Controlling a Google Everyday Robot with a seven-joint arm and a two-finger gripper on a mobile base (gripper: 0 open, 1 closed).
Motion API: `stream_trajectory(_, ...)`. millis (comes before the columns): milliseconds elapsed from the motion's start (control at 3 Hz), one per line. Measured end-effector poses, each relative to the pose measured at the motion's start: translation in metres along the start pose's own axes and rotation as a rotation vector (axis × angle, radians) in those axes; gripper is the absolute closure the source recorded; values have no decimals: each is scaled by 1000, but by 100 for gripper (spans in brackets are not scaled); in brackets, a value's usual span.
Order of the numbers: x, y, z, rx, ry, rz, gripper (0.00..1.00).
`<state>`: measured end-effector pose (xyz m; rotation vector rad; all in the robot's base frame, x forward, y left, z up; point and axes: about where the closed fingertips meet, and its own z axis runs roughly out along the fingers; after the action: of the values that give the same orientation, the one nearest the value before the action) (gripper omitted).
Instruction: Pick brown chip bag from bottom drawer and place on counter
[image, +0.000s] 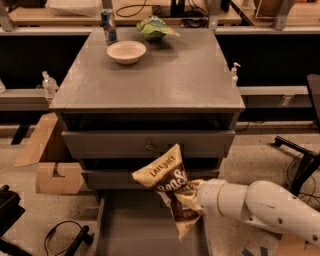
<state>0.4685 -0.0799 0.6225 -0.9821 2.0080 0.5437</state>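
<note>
The brown chip bag (170, 187) hangs tilted in the air above the open bottom drawer (145, 230), in front of the knob-fronted drawers. Its tan end with dark lettering points up and left. My gripper (192, 195) reaches in from the lower right on a white arm (260, 205) and is shut on the bag's right side. The bag covers the fingertips. The grey counter (155, 75) lies well above the bag.
On the counter stand a cream bowl (126, 51), a blue can (108, 26) and a green bag (155, 27) at the far edge. Cardboard boxes (50, 165) lie left of the cabinet. A chair base (300, 160) stands at right. Cables (65, 237) lie at lower left.
</note>
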Motion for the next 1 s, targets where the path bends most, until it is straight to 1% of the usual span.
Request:
stream_trajectory(333, -64, -9, -36, 90, -15, -25, 100)
stream_trajectory(667, -123, -26, -58, 162, -13, -48, 100)
stream_trajectory(1000, -139, -29, -68, 167, -21, -67, 100)
